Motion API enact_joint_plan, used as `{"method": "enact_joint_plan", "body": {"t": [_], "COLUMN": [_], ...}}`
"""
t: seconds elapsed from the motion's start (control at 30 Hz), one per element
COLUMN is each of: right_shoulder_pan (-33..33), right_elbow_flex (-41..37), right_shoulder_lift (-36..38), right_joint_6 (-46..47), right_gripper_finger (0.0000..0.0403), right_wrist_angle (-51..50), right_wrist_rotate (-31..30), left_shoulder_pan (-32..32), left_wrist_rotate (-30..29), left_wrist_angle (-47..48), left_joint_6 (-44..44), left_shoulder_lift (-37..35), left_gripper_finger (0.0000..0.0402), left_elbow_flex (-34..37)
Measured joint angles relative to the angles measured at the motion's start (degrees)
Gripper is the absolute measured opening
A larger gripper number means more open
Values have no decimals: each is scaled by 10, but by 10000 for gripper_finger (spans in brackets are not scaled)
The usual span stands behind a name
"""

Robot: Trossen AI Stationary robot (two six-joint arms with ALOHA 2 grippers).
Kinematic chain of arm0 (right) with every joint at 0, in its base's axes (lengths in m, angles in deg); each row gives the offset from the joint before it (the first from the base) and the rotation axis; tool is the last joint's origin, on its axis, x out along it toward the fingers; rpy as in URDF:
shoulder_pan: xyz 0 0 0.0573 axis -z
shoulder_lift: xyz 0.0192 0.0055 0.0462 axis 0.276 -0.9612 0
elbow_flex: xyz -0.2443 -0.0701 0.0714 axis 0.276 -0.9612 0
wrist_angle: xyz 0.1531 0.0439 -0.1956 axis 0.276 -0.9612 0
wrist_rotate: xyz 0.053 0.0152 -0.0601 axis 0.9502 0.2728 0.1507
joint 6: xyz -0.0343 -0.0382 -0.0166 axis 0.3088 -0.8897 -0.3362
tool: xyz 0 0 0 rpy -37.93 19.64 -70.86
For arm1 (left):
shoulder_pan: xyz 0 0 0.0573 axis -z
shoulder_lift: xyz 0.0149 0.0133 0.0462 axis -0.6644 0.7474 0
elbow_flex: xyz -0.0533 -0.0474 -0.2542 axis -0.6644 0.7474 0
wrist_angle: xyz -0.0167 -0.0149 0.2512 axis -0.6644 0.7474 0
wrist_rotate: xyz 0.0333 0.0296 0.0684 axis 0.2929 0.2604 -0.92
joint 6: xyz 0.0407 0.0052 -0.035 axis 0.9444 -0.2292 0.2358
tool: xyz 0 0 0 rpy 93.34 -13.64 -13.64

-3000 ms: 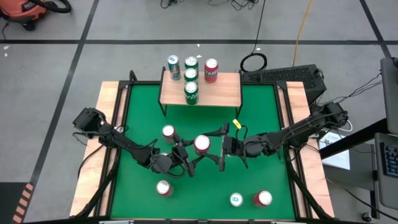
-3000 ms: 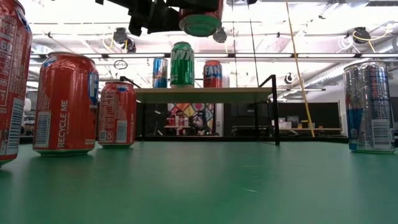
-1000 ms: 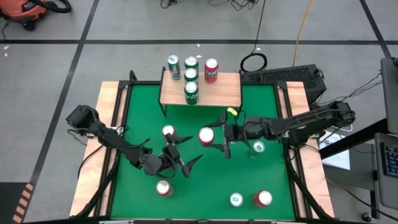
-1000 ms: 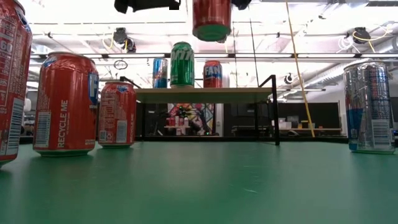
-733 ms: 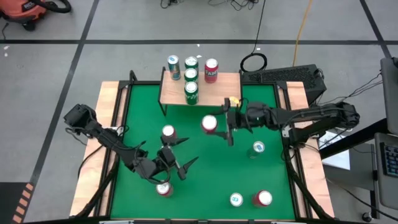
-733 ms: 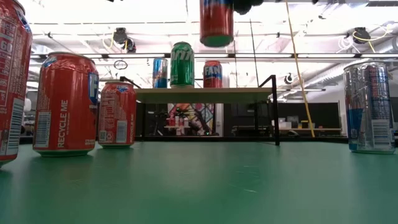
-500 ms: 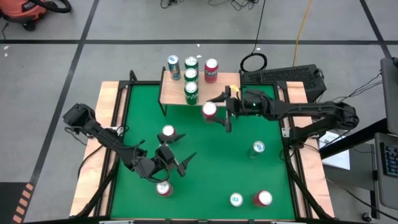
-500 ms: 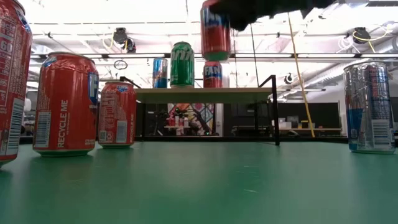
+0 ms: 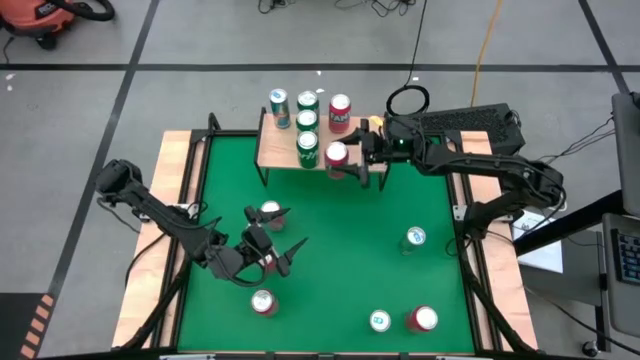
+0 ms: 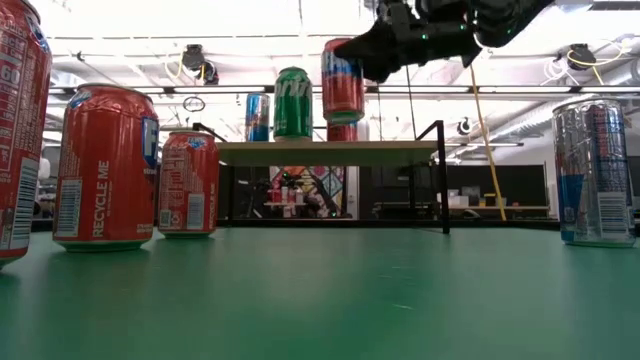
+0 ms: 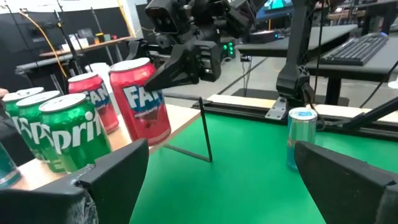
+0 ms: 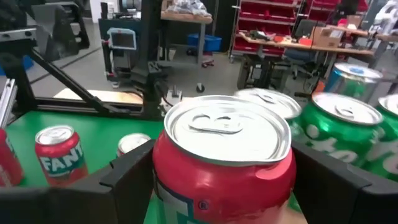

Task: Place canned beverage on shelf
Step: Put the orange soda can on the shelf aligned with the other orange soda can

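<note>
The shelf [image 9: 350,135] stands at the table's far edge and carries a blue can [image 9: 278,103], three green cans [image 9: 307,146] and a red can [image 9: 340,110]. My right gripper [image 9: 345,159] is shut on another red can [image 10: 343,82] above the shelf's near right part. It also shows in the left wrist view [image 11: 144,102] and the right wrist view [image 12: 227,134]. My left gripper [image 9: 275,236] is open and empty above the green table's left middle, next to a standing red can [image 9: 270,210]. My right gripper pinches the red can's side wall just below its rim [image 12: 163,163] between its two fingers, one on each side. The fingers [image 10: 385,55] come level from the table's right side. The can stands upright in the hold, its bottom lifted clear above the shelf top [image 10: 330,150].
On the green table stand a red can [image 9: 263,302] near the front left, a green-topped can [image 9: 380,320] and a red can [image 9: 424,320] at the front right, and a blue can [image 9: 415,237] at the right. The shelf's right end is bare wood.
My right gripper has carried the red can toward the table's far edge, from above the table's middle to above the shelf; the can has stayed upright. My left gripper has let go of the can and drawn back a little toward the table's left edge.
</note>
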Motion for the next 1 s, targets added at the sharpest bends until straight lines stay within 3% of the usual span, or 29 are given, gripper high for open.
{"method": "enact_joint_plan", "body": {"t": [0.37,0.57,1.0], "right_shoulder_pan": [75,88,95], "right_elbow_flex": [0,1,2], "right_shoulder_lift": [-13,-43,-59], "right_joint_6": [0,1,-5], "right_gripper_finger": [304,304,313], "right_wrist_angle": [-2,9,21], "right_wrist_rotate": [81,79,80], "left_shoulder_pan": [-23,-41,-41], "left_wrist_rotate": [19,65,69], "left_wrist_angle": [1,1,3], "left_joint_6": [-1,-2,-16], "left_shoulder_lift": [-1,-1,-1], "left_gripper_finger": [393,393,393], "left_elbow_flex": [0,0,0]}}
